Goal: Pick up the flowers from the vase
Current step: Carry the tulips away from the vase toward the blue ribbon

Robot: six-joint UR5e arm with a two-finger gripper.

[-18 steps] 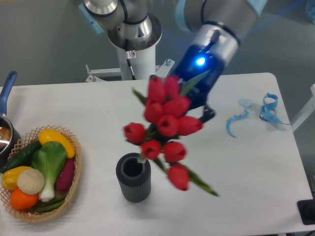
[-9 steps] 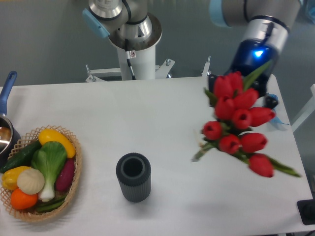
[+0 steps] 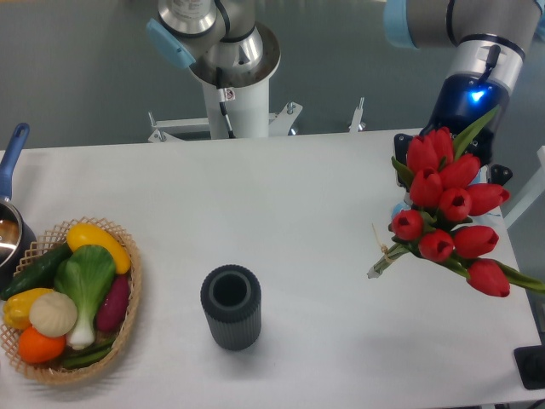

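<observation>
Overhead, the arm reaches down at right, jaws hidden behind the flowers, grip unclear.

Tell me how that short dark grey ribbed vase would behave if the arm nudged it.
The short dark grey ribbed vase stands upright and looks empty, so it is probably light and would slide on the smooth white table. Pushed near its rim, it might tip; once on its side, its cylindrical shape would likely let it roll.
</observation>
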